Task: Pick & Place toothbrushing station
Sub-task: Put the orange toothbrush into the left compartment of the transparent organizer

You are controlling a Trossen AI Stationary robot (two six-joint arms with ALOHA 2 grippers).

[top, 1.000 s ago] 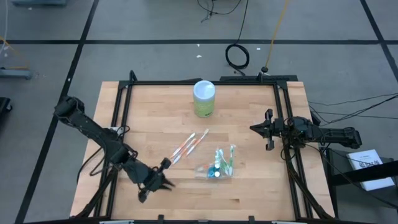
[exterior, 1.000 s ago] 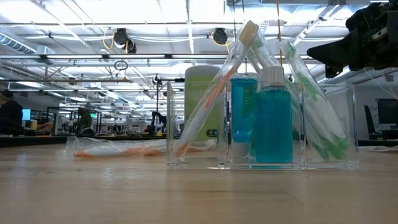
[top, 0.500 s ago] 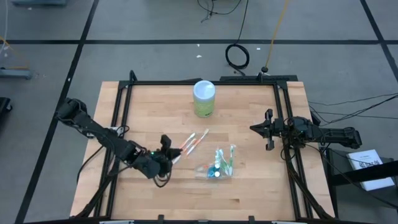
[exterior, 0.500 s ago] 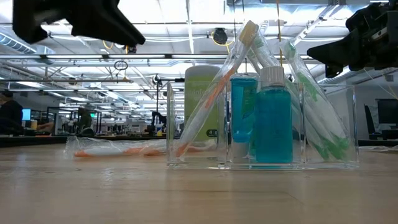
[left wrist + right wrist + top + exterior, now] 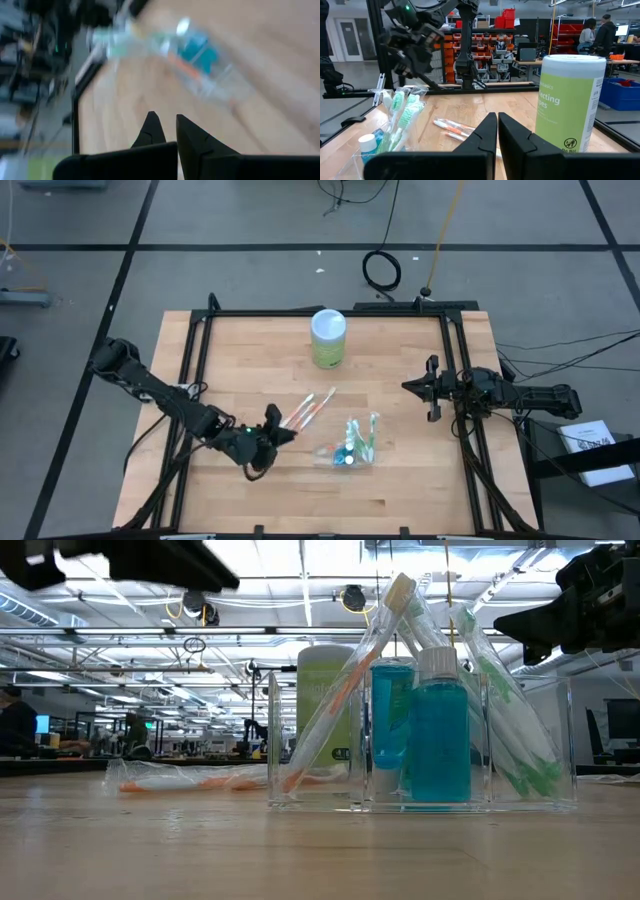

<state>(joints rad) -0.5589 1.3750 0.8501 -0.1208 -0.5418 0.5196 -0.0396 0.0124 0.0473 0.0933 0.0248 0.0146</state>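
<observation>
Three orange toothbrushes in clear wrappers (image 5: 310,410) lie flat on the wooden table, also seen in the low view (image 5: 190,780). Right of them stands a clear organizer (image 5: 352,448) holding green and orange toothbrushes and a blue bottle (image 5: 437,740). My left gripper (image 5: 284,432) hovers shut just left of the wrapped toothbrushes' near ends, well above the table. Its fingers (image 5: 166,122) have nothing between them. My right gripper (image 5: 408,387) waits shut at the table's right side.
A green wipes canister (image 5: 328,338) stands upright at the far middle of the table. A black frame (image 5: 200,360) runs around the table's edges. Bare wood (image 5: 400,500) lies along the near edge.
My left gripper has swung from the near left part of the table toward the far edge and a little right, ending beside the wrapped toothbrushes. Its wrist has rolled on the way. The fingers have stayed shut.
</observation>
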